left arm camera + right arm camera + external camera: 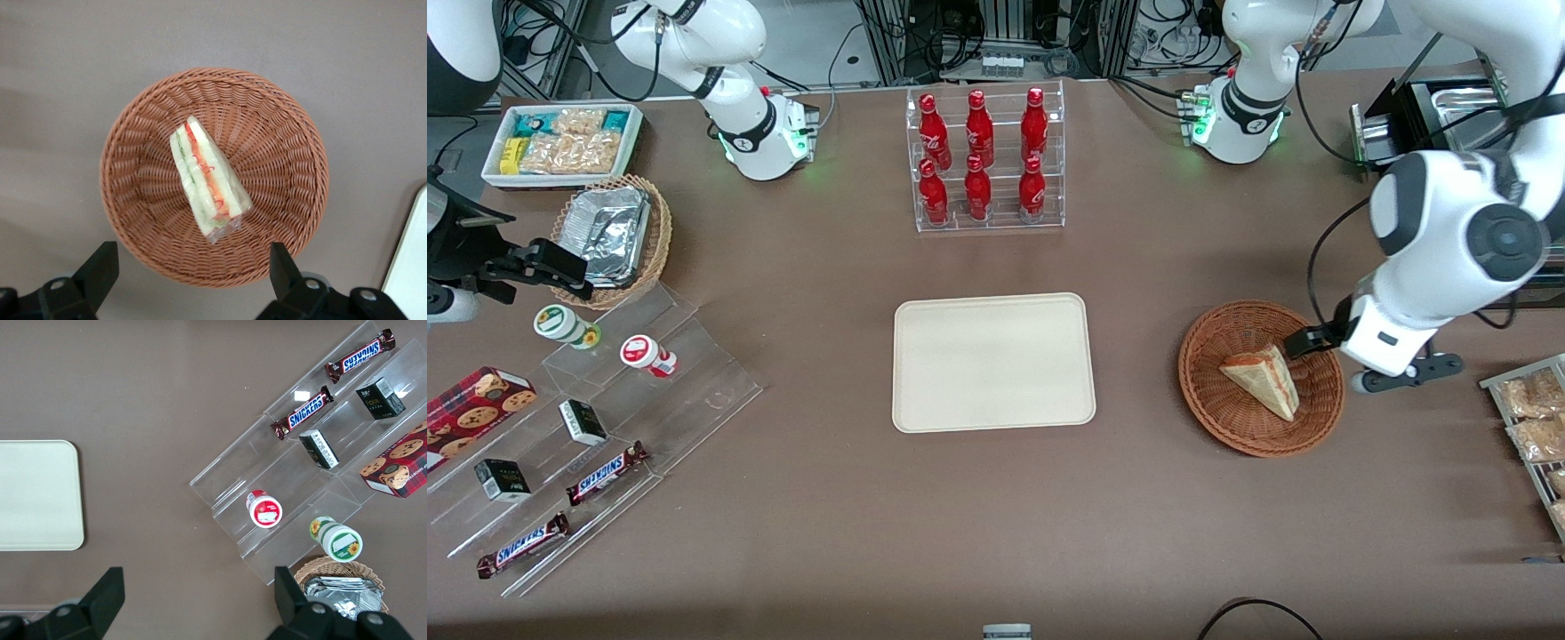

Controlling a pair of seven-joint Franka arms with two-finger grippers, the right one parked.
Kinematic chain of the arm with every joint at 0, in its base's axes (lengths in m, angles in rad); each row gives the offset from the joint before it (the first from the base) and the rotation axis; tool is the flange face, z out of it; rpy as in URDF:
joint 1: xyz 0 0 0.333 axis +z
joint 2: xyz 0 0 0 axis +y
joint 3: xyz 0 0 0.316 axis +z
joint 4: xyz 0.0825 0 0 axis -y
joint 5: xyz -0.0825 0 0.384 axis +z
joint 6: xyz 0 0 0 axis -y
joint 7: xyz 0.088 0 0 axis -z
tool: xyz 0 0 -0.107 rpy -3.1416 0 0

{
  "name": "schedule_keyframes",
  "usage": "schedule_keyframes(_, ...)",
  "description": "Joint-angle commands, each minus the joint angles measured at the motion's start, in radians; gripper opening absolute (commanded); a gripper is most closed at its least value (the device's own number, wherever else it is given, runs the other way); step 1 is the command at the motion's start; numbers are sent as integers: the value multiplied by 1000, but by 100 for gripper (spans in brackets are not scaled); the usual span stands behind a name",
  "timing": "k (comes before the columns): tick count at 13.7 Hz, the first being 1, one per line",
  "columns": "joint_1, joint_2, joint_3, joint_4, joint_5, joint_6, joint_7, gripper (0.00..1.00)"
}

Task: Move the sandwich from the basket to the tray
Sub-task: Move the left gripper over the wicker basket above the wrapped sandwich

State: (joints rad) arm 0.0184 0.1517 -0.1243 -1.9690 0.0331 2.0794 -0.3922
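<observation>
The sandwich [1264, 379] lies in the reddish-brown wicker basket [1209, 391], a clear-wrapped wedge resting on its side with the red, orange and green filling showing along the cut edge. In the left wrist view the sandwich [209, 177] sits close to the middle of the basket [133, 167], its narrow tip pointing toward the rim and its broad wrapped end toward the gripper.

The left arm's gripper [193, 270] hangs above the basket, over the part of the rim nearest the working arm's end of the table. Its fingers [100, 267] are spread wide, with nothing between them, and the sandwich is clear of both. How high the gripper stands above the basket is hard to judge from the front view, where the arm's wrist covers most of it [1307, 340].

The cream tray [993, 362] lies flat beside the basket, toward the parked arm's end of the table, and well apart from it, with bare brown table [1138, 498] between them. A clear rack of red bottles [983, 158] stands farther from the front camera than the tray. Toward the parked arm's end from the tray stand clear acrylic steps [605, 427] with Snickers bars [607, 472].
</observation>
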Motion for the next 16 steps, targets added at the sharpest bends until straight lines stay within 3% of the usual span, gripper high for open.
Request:
schedule_keyframes(1, -9, -27, 2, -95, 13, 109, -120, 100)
schedule_keyframes(5, -6, -27, 3, -232, 13, 296, -275, 100)
schedule_keyframes(14, -2, 109, 6, -272, 11, 479, -412, 99)
schedule_keyframes(16, 0, 134, 6, -269, 11, 484, -412, 85)
